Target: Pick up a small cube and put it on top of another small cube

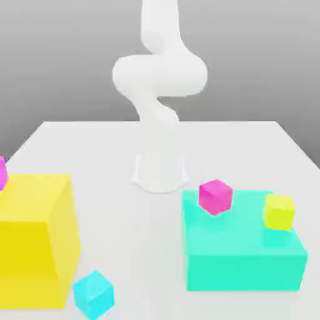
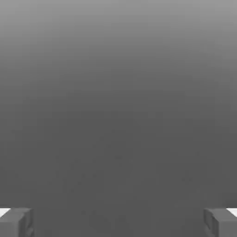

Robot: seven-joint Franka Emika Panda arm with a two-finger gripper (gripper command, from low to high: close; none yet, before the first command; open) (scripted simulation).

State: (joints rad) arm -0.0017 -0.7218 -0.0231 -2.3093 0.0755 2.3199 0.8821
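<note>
The small cube (image 1: 93, 294), light blue, lies on the white table near the front, just by the exterior view's right side of a big yellow block. Another small cube (image 1: 215, 196), magenta-pink, sits at the far corner of a large teal block on the exterior view's right. The white arm (image 1: 158, 94) rises from its base at the table's middle and leaves the picture upward. In the hand view my gripper (image 2: 118, 222) is open, its grey fingertips (image 2: 18, 221) far apart with nothing between them, facing a plain grey background.
The big yellow block (image 1: 34, 237) stands at the exterior view's front left, with a bit of magenta (image 1: 2, 172) at its far edge. The large teal block (image 1: 240, 250) stands at the front right and carries a small yellow cube (image 1: 279, 212).
</note>
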